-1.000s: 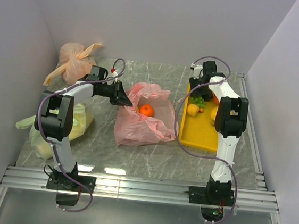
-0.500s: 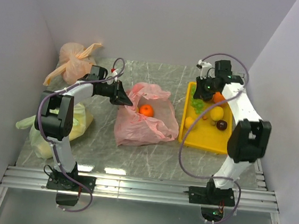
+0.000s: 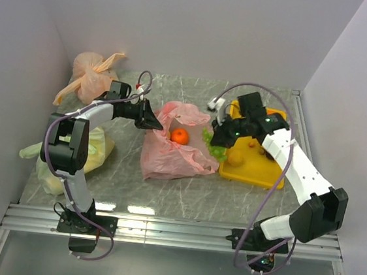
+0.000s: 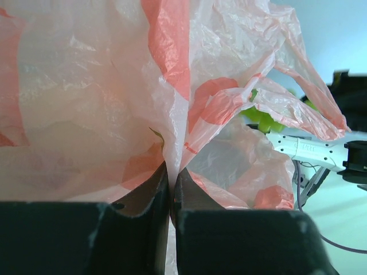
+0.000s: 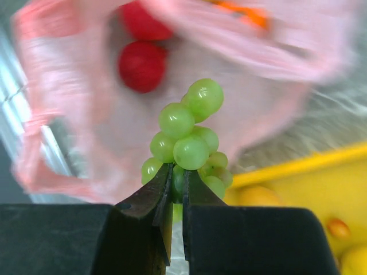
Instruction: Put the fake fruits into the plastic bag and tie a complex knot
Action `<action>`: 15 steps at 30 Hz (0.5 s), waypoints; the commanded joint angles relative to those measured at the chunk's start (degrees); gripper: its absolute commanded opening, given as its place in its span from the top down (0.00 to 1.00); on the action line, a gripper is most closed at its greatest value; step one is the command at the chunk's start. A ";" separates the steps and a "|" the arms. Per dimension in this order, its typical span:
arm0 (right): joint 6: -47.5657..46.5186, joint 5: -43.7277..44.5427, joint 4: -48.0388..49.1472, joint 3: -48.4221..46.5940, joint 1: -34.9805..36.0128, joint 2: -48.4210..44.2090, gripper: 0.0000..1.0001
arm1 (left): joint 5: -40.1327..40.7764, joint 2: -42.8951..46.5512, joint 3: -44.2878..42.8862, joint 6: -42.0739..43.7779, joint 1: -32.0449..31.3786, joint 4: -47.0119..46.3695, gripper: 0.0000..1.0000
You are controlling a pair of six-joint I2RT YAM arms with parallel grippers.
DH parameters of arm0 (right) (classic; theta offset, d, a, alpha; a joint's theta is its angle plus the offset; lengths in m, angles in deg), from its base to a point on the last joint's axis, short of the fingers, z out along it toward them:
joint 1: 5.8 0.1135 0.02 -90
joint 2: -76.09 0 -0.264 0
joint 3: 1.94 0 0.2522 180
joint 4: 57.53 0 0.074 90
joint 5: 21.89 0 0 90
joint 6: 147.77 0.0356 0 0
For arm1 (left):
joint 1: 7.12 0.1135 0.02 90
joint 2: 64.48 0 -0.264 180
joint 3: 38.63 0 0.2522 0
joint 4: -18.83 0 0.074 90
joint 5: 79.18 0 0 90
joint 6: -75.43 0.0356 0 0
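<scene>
The pink plastic bag (image 3: 176, 146) lies open in the middle of the table with an orange fruit (image 3: 180, 136) inside. My left gripper (image 3: 151, 120) is shut on the bag's left rim (image 4: 172, 143) and holds it up. My right gripper (image 3: 217, 141) is shut on a bunch of green grapes (image 5: 189, 140) and holds it at the bag's right edge, just left of the yellow tray (image 3: 258, 175). The grapes (image 3: 214, 146) hang between tray and bag. No knot shows; the bag mouth is open.
The yellow tray holds a few more fruits (image 3: 237, 157). An orange-peach tied bag (image 3: 91, 75) sits at the back left and a yellow-green bag (image 3: 96, 151) at the left. Walls close in on left, back and right.
My right arm lifted the grapes from the tray and swung left to the bag's right edge. My left gripper has kept its hold on the bag rim.
</scene>
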 commanded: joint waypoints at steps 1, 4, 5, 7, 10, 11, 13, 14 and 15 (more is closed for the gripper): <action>-3.92 1.56 2.76 1.45 6.21 -1.70 1.00 | -1.79 3.21 0.54 0.46 0.17 -1.94 0.88; -3.40 3.31 5.04 -0.56 8.69 2.15 1.00 | -1.71 3.74 0.89 1.42 0.17 -1.42 0.87; -3.31 3.76 5.57 -3.09 10.00 3.48 1.00 | -1.71 3.83 1.07 1.60 0.08 -1.33 0.87; -2.00 4.73 6.80 -6.62 10.71 7.44 1.00 | -1.53 4.09 1.25 2.48 -0.01 -0.63 0.87; -1.20 5.52 6.02 -14.35 11.51 12.71 1.00 | -1.27 4.53 1.51 3.00 -0.10 -0.54 0.87; -0.85 5.35 5.58 -16.98 11.85 13.77 1.00 | -1.27 4.62 1.68 2.75 -0.10 -0.80 0.87; 0.20 5.08 5.58 -18.06 12.38 16.32 1.00 | -1.27 4.88 2.04 2.04 -0.10 -1.50 0.87; 0.56 4.99 6.01 -17.28 12.73 16.85 1.00 | -1.18 4.88 2.12 1.87 -0.01 -2.20 0.87; 0.82 5.08 7.06 -16.49 13.52 17.46 1.00 | -1.27 5.06 2.30 1.52 -0.10 -2.47 0.87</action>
